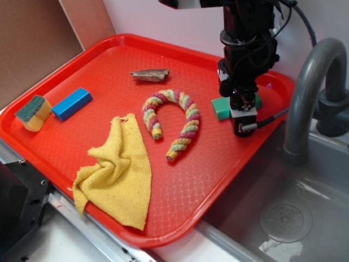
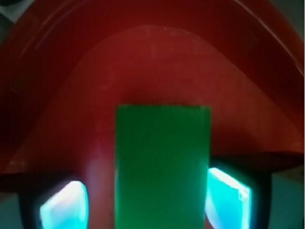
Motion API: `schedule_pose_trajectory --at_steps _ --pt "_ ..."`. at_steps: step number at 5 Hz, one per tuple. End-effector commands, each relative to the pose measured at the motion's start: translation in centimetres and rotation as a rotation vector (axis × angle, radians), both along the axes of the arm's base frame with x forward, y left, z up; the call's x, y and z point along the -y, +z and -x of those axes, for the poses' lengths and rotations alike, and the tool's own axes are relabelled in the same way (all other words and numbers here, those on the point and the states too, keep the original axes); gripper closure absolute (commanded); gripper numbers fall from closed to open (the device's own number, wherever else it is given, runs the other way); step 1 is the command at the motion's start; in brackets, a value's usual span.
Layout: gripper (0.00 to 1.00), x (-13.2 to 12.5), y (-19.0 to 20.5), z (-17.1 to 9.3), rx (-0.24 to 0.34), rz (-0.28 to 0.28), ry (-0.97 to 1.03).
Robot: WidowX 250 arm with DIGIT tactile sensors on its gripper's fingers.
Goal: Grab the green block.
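Gripper [image 1: 242,109] in the exterior view sits low over the green block [image 1: 221,107] near the tray's [image 1: 109,54] right rim; closing off-centre could twist the block or nudge it against that rim. The tray also holds a blue block [image 1: 72,103], sponge [image 1: 33,112], cloth [image 1: 117,172] and rope [image 1: 174,120].

Wrist view: the jaws stand open astride the block [image 2: 162,167], the right pad [image 2: 228,196] seemingly nearer, though blur hides any contact.

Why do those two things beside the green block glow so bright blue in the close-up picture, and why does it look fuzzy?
In the wrist view the fingers sit so near the lens that they blur and their pads catch light, glowing cyan beside the green block; the tray looks dim and bowed. In the exterior view the lighting is even, and the green block and gripper look sharp.
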State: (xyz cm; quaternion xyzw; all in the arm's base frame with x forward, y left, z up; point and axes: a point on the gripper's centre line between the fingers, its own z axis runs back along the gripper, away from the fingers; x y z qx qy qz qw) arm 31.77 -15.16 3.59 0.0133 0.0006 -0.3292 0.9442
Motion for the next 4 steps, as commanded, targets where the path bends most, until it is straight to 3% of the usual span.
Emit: schedule_pose_trajectory --at_steps 1,2,3,4 --pt "1.0 0.8 0.1 1.0 0.038 -0.023 0.032" --pt "1.0 -0.1 1.0 0.7 0.035 -0.011 0.087" --pt "1.0 -2.3 4.6 0.6 0.018 -0.016 0.177" --pt "1.0 -6.1 9.5 2.3 0.088 0.012 0.387"
